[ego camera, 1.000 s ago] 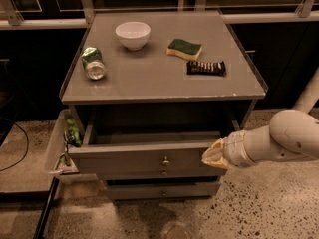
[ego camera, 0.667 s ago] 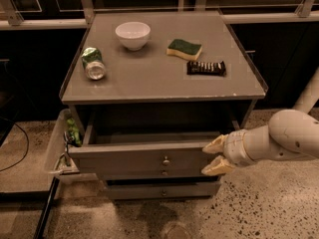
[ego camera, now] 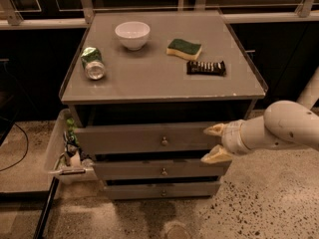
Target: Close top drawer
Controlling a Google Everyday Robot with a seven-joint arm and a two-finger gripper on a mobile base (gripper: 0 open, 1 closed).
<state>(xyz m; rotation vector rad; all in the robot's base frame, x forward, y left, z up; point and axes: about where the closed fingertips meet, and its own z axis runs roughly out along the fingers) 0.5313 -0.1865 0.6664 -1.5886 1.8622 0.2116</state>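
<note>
Camera view: gripper with fingers spread apart at right end of top drawer front panel.

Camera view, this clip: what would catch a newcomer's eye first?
The end effector, its pale fingers spread apart, sits at the right end of the top drawer front, just under the cabinet top. On that top are a white bowl at the back, a green can lying on its side to the left, and a sponge and a dark snack bar to the right.
</note>
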